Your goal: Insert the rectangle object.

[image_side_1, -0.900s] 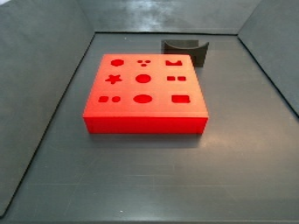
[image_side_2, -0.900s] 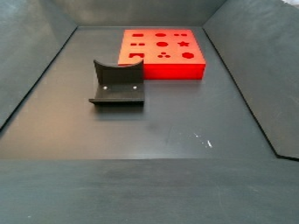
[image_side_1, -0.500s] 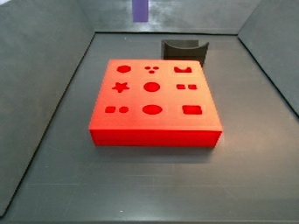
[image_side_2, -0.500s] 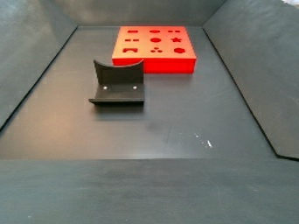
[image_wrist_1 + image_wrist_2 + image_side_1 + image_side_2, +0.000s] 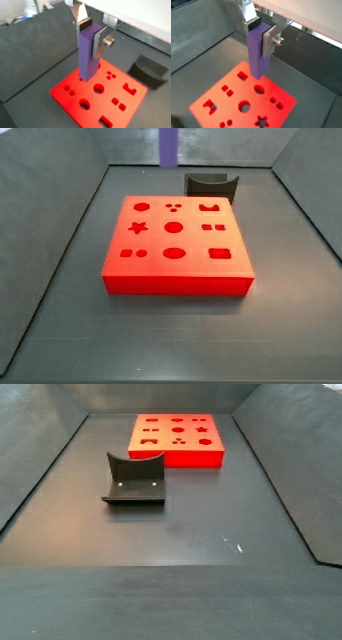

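Observation:
My gripper [image 5: 90,36] is shut on the purple rectangle object [image 5: 88,60] and holds it upright by its upper end, high above the floor. Both wrist views show it, with the bar [image 5: 258,55] between the silver fingers [image 5: 270,38]. The bar's lower end hangs free above the flat red block [image 5: 93,97] with shaped holes, also seen in a wrist view [image 5: 241,100]. In a side view only the bar's lower end [image 5: 167,146] shows at the top edge, above the far side of the red block [image 5: 174,236]. The gripper itself is out of both side views.
A dark grey curved holder [image 5: 211,183] stands just behind the red block's far right corner; it also shows in a side view [image 5: 134,479] and a wrist view [image 5: 148,70]. Grey walls [image 5: 54,248] slope up around the dark floor.
The purple bar has come into a side view from the top edge and now reaches lower. The red block sits a little shifted from 0.9 s ago; the holder has not moved.

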{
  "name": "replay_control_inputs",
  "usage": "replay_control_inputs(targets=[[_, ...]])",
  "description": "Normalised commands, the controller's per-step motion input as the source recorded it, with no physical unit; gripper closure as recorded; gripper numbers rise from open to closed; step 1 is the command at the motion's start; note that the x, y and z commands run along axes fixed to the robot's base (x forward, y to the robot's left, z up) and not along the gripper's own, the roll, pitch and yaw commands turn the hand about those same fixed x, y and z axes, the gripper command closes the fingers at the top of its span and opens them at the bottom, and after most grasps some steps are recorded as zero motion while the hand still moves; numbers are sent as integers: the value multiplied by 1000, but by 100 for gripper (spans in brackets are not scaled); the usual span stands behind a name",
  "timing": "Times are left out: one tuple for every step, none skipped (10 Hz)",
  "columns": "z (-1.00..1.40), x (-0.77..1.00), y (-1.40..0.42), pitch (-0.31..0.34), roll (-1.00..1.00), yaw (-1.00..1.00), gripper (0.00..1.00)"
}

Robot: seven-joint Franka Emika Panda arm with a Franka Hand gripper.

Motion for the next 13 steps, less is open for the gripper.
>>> replay_control_inputs(targets=[[-246, 546, -34, -36, 0, -577, 100], [-223, 566, -14, -36, -11, -574, 100], [-214, 526, -9, -27, -11, -617, 100], [-231, 503, -11, -16, 0, -634, 100], [-211, 466, -6, 0, -3, -674, 100], [-234, 446, -3, 0, 0, -694, 100], [-246, 423, -3, 0, 0, -714, 100], [-214, 389, 0, 0, 0, -746, 100], [-197, 391, 0, 0, -11, -743, 100], [-174, 434, 0, 0, -24, -706, 100], [-126, 477, 0, 0, -46, -663, 100], [-91, 486, 0, 0, -63, -654, 100], [-91, 483, 0, 0, -63, -666, 100]])
